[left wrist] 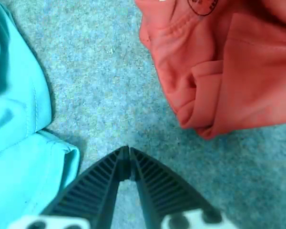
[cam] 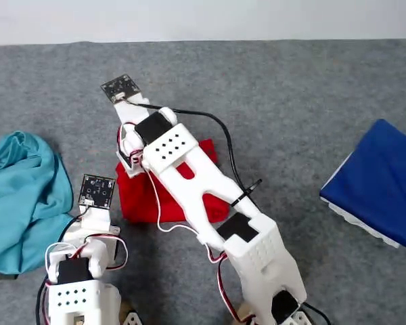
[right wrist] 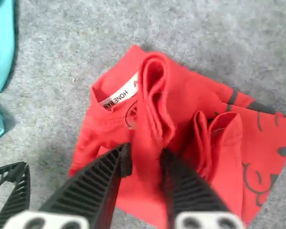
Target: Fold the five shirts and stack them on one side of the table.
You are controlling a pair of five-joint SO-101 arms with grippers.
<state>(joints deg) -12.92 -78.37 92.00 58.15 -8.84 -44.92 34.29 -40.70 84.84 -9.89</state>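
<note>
Nearest the bases, the left claw [left wrist: 129,160] is pressed fully together with nothing in it, poised over bare grey worktop [cam: 291,101] in the gap between two garments. A crumpled teal shirt [cam: 20,196] lies heaped just beside it at the worktop's left edge. The red shirt [cam: 145,196] lies a little farther out, on the claw's other side and near the middle of the worktop. It is partly folded, with its collar label showing. The right arm stretches out over this shirt, and the right claw [right wrist: 144,157] is narrowly parted, opening over a raised ridge of the red fabric. Well apart, at the right edge, a folded blue shirt [cam: 382,179] rests on a white layer [cam: 352,213].
</note>
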